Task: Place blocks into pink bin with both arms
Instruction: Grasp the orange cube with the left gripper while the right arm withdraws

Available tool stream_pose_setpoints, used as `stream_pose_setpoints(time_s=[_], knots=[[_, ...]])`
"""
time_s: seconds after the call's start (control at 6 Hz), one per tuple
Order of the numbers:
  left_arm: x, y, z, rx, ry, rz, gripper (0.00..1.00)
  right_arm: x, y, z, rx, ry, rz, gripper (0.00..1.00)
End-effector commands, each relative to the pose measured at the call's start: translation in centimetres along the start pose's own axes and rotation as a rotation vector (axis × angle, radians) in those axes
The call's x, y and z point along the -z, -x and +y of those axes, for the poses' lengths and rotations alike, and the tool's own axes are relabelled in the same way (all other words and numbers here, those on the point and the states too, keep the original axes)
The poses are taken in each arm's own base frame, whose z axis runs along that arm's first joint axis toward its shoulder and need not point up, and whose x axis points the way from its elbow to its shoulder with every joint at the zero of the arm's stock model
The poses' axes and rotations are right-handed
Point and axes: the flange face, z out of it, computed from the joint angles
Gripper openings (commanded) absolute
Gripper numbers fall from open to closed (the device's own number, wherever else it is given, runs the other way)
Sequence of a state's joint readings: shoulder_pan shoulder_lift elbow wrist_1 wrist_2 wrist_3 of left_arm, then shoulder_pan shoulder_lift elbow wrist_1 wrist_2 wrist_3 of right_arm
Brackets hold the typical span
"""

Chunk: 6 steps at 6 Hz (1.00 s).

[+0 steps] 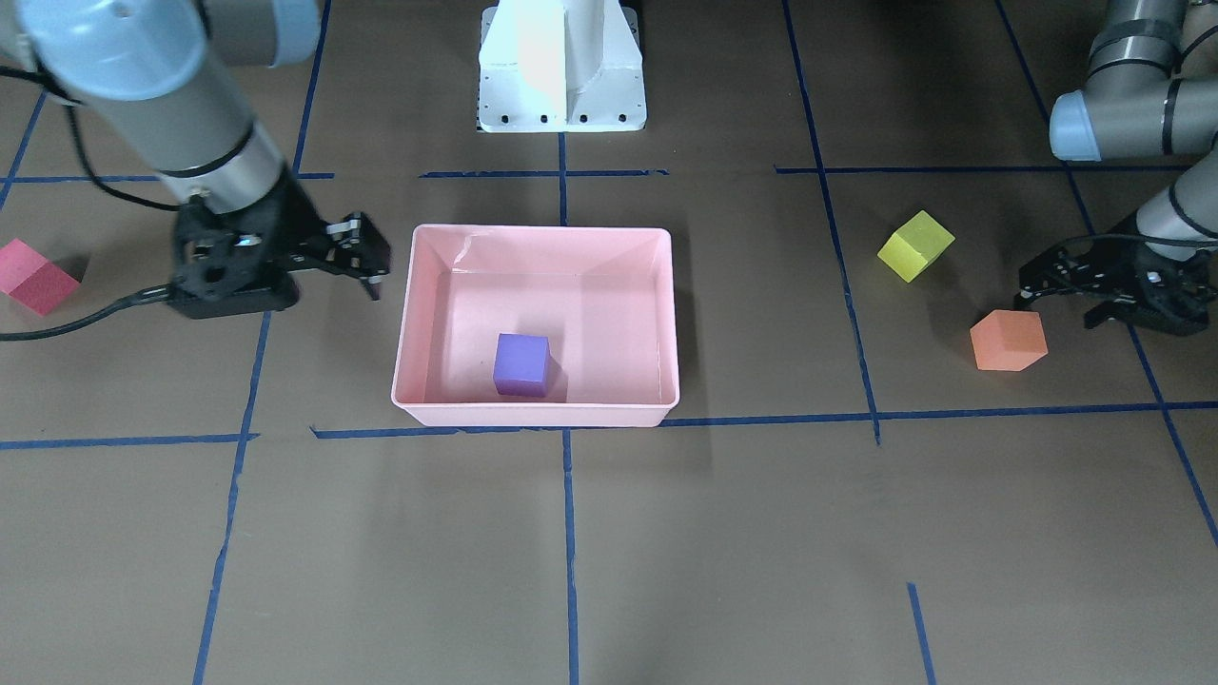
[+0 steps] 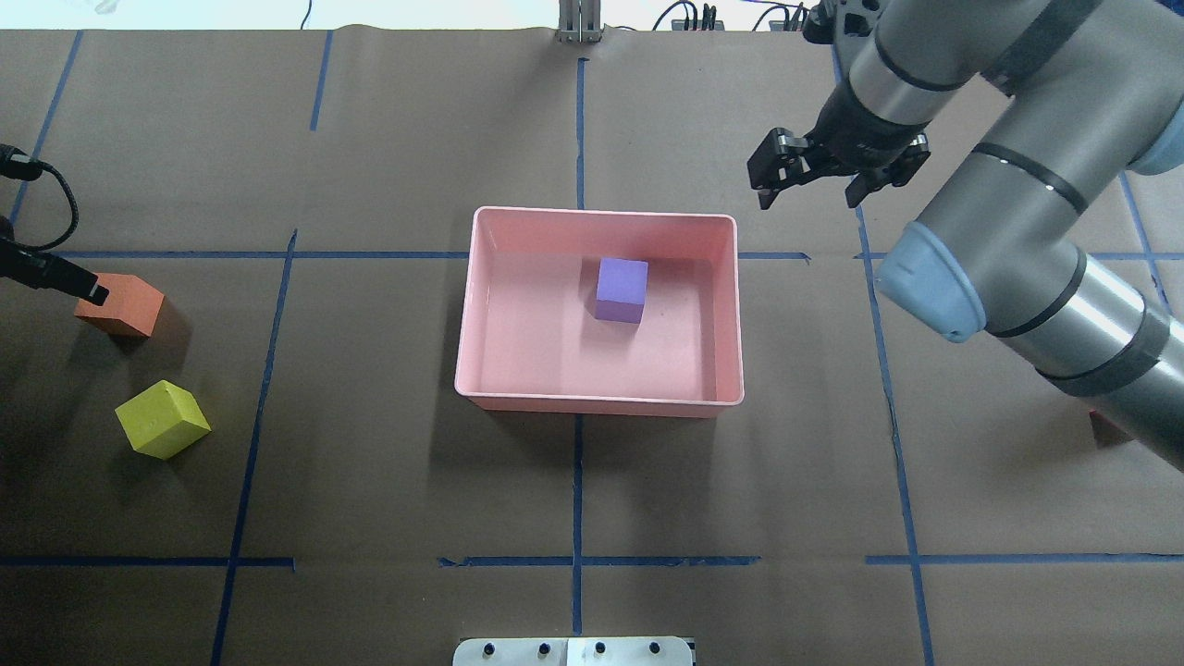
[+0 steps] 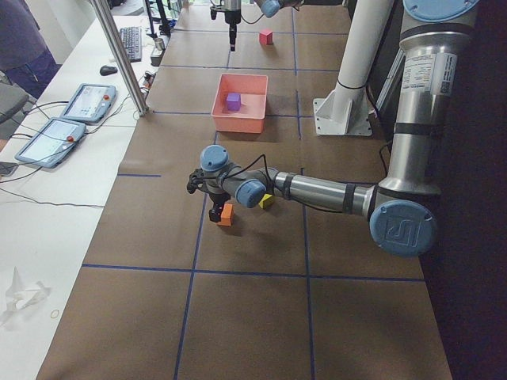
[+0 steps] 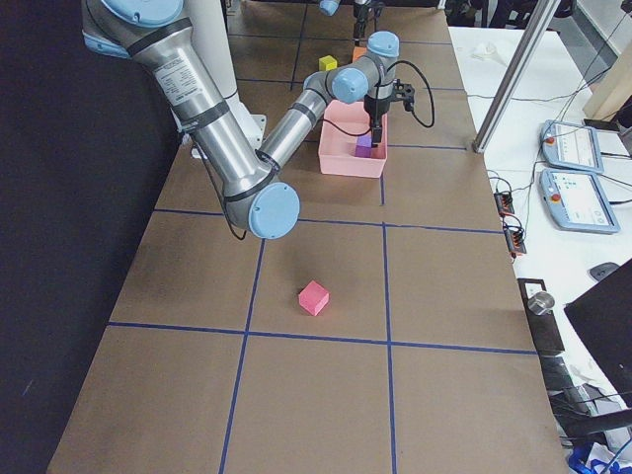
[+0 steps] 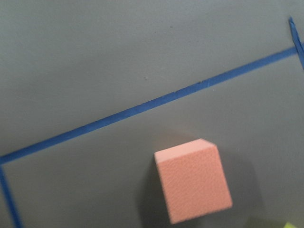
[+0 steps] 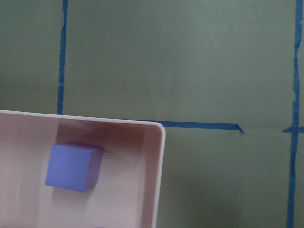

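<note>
The pink bin [image 1: 542,229] [image 2: 601,214] sits mid-table with the purple block [image 1: 521,364] [image 2: 621,289] [image 6: 73,166] inside. My right gripper [image 1: 366,257] [image 2: 807,198] is open and empty, hovering just outside the bin's corner. My left gripper [image 1: 1058,304] is open, right beside the orange block [image 1: 1009,340] [image 2: 120,303] [image 5: 192,180] and not holding it. The yellow block [image 1: 915,244] [image 2: 162,419] lies on the table near the orange one. The red block [image 1: 36,276] [image 4: 314,296] lies far out on my right side, mostly hidden by my right arm in the overhead view.
The white pedestal base [image 1: 561,67] stands behind the bin. Blue tape lines [image 2: 577,481] grid the brown table. Control tablets [image 3: 87,103] and a metal post [image 3: 119,55] stand on the white bench beyond the table's far edge.
</note>
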<state>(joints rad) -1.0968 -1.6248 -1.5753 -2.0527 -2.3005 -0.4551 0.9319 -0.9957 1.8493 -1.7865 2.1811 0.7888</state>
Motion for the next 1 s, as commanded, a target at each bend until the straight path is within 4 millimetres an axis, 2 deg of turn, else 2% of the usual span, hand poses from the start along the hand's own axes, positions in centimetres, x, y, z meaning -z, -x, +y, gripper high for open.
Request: stream_pose_setpoints(time_s=[0.0,0.17,0.33,0.5,0.67,0.83], knots=[[-2.2,0.2,0.6,0.044,0.017,0.005,1.0,0.4,-2.9,-0.6,0.028,0.005,0.006,1.0],[-2.9,-0.8,-0.7,0.068,0.02,0.01,1.0,0.3,-3.1,-0.5,0.029,0.006,0.007,1.0],[-3.9,-1.8,-1.0,0.078,0.035,0.015,1.0,0.1,-3.5,-0.4,0.025,0.007,0.009,1.0],[-4.4,-1.9,-0.9,0.075,0.037,0.004,1.0,-0.1,-3.7,-0.3,0.027,0.009,0.012,1.0],[-5.9,-2.9,-0.6,0.044,0.037,-0.037,0.93,-0.7,-4.5,-0.1,0.044,0.019,0.02,1.0],[-6.0,-3.8,-0.8,0.026,0.034,-0.033,0.69,-1.2,-5.2,0.1,0.093,0.029,0.026,1.0]])
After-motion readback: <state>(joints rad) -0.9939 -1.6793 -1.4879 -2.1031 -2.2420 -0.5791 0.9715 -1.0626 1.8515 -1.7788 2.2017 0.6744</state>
